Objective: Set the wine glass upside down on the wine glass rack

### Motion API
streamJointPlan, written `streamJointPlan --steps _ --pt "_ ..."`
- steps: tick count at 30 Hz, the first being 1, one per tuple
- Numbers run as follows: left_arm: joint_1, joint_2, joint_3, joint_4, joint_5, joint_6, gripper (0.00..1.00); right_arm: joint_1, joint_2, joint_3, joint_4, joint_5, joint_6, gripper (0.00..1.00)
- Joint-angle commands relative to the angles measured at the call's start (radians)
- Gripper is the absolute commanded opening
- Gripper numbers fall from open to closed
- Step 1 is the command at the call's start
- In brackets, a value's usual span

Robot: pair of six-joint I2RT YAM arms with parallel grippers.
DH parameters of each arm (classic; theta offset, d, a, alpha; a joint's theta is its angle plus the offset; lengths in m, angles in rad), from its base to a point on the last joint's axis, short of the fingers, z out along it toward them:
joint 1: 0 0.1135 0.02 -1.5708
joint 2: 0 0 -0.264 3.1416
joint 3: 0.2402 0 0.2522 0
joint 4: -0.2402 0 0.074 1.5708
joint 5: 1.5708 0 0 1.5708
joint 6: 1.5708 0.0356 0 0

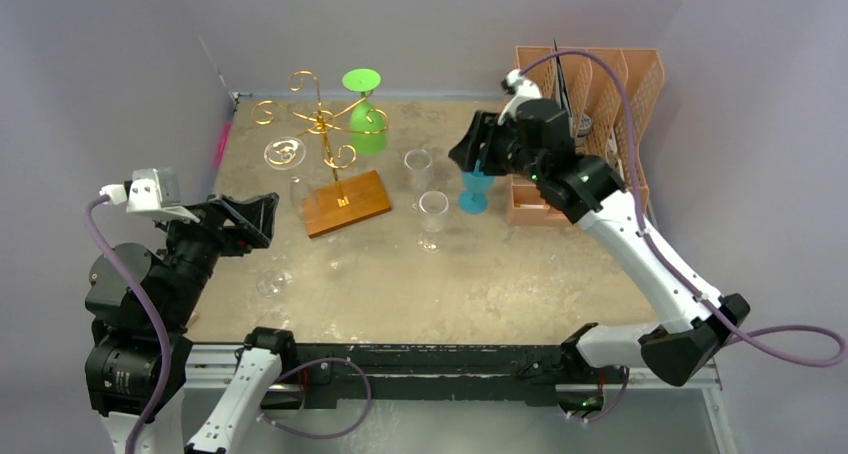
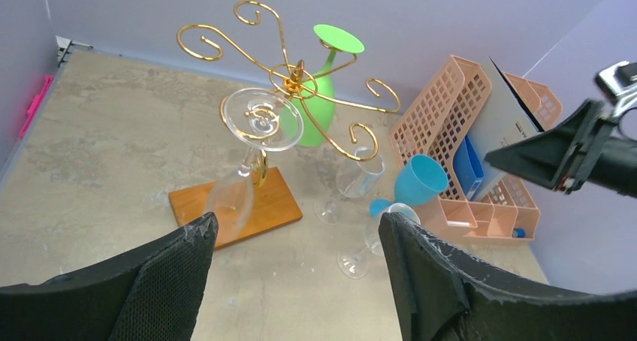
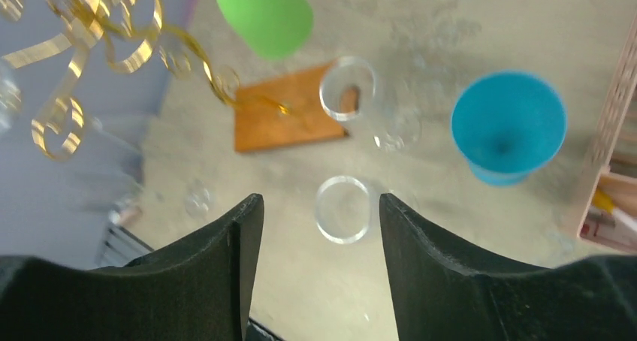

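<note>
Right gripper [image 3: 321, 221]: jaws apart, nothing between them, hovering above the table [image 1: 500, 274]. Just past the tips and centred in the gap stood the near clear glass [image 3: 342, 209], upright, rim up. That was the likely wine glass to be hung, though I couldn't be sure which one was meant. Further ahead on the same line was the far clear glass [image 3: 348, 88], also upright. The blue glass [image 3: 509, 127] stood off to the right of the jaws. Beyond, ahead-left, were the wooden base [image 3: 289, 119] and the green glass [image 3: 263, 14], hanging bowl-down.

Left gripper [image 2: 293, 243]: jaws wide apart, empty. Straight ahead was the hung clear glass [image 2: 229, 202], upside down on the wine glass rack [image 2: 297, 78], with its foot caught in a spiral arm. Several curls looked free. The orange organiser [image 2: 443, 123] sat far right of the jaws.

Handling, as a judgement: the glass looked light, rigid, slick and breakable, and top-heavy once lifted. The thin stem is the best hold, low under the bowl, with a gentle squeeze. Pinching the rim risks a slip or a crack. It needs flipping before the foot slides into a curl, and the rack wire looked springy, so a knock could shake the hung glasses.
</note>
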Motion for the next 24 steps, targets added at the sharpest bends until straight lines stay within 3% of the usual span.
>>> streamJointPlan --steps 1,6,8,12,24 --pt "-0.001 -0.007 0.030 -0.025 0.029 -0.016 0.78 0.137 0.018 -0.023 -0.162 0.166 -0.123 0.60" --pt "-0.001 -0.008 0.033 -0.054 0.023 -0.043 0.78 0.189 0.083 -0.024 -0.175 0.244 -0.115 0.53" --pt "-0.001 -0.013 0.026 -0.058 0.013 -0.058 0.78 0.191 0.112 -0.024 -0.156 0.253 -0.105 0.42" --pt "-0.001 -0.021 -0.003 -0.039 -0.024 -0.107 0.76 0.191 0.199 -0.023 -0.142 0.254 -0.047 0.32" --pt "-0.001 0.012 -0.002 0.012 -0.039 -0.113 0.74 0.205 0.320 0.009 -0.221 0.287 -0.013 0.31"
